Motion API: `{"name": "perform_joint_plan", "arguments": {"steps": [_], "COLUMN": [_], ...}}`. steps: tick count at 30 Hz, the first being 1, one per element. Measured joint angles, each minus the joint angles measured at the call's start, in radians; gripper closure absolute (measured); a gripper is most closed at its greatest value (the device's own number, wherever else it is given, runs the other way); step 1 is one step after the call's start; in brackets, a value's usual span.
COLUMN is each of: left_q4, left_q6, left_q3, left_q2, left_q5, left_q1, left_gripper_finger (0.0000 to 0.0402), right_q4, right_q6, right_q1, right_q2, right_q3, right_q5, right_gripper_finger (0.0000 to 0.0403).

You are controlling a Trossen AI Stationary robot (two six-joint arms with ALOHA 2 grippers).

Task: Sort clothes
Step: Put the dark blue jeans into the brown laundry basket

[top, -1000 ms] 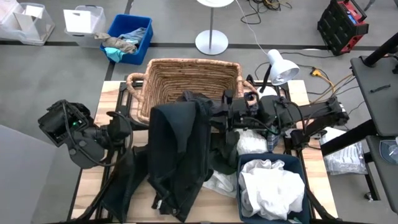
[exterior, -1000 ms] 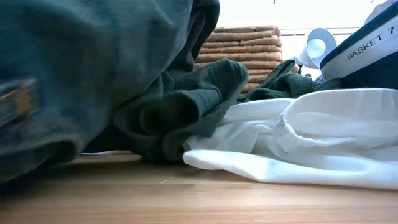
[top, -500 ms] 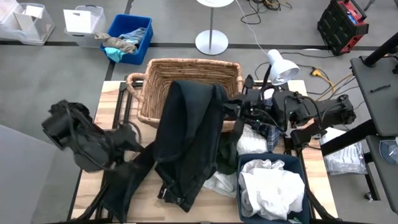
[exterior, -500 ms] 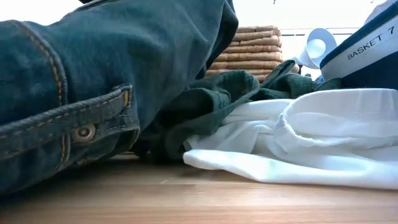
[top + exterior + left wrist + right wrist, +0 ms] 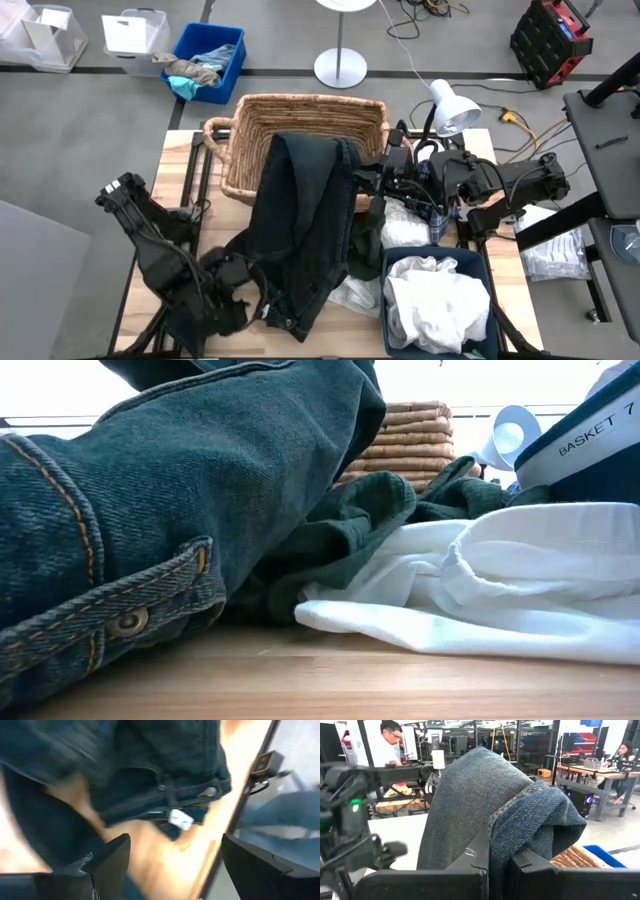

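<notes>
Progress: sorting looks partly done, by my reading; some whites are binned, the wicker basket looks empty, and a heap is left on the table.
Jeans (image 5: 300,225): dark denim, lifted at the far end and draped over the wicker basket's near rim, the rest trailing down the table toward the near edge; waistband and rivet lie on the wood in the low view.
Right gripper (image 5: 497,857): clenched on a fold of the jeans, holding it up just right of the wicker basket.
Left gripper (image 5: 172,862): fingers spread, grasping nothing, well above the jeans' waistband at the near left of the table.
Wicker basket (image 5: 250,125): far centre of the table; nothing shows inside it, only the jeans across its rim.
Blue bin (image 5: 400,262): near right, holding white clothes (image 5: 435,300).
Left on table: a dark green garment (image 5: 350,525) and a white one (image 5: 480,585) beside the jeans, to the left of the bin; a black piece (image 5: 195,300) at the near left.
Remaining: jeans not yet dropped anywhere; the loose darks and the white one need placing.
</notes>
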Motion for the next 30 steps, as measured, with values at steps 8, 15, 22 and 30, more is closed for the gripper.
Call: {"name": "perform_joint_plan", "arguments": {"steps": [8,15,22,30], "left_q4": [0.236,0.424,0.625,0.638], "left_q6": [-0.453,-0.892,-0.987,-0.970], "left_q3": [-0.218,-0.415,-0.546,-0.641], "left_q2": [-0.004,-0.004,-0.001,0.023], "left_q5": [-0.124,-0.132,-0.126,-0.156], "left_q1": [-0.046,-0.063,-0.017,-0.003], "left_gripper_finger": [0.0113,0.0113,0.0113,0.0113], "right_q4": [0.000,-0.001,-0.001,-0.001], "right_q6": [-0.015,-0.017,-0.020,-0.020], "right_q1": [0.000,0.000,0.000,0.000], "right_q2": [0.000,0.000,0.000,0.001], "right_q3": [0.000,0.000,0.000,0.000], "right_q5": [-0.001,-0.004,-0.011,-0.012], "right_gripper_finger": [0.0392,0.0391,0.0391,0.0390]}}
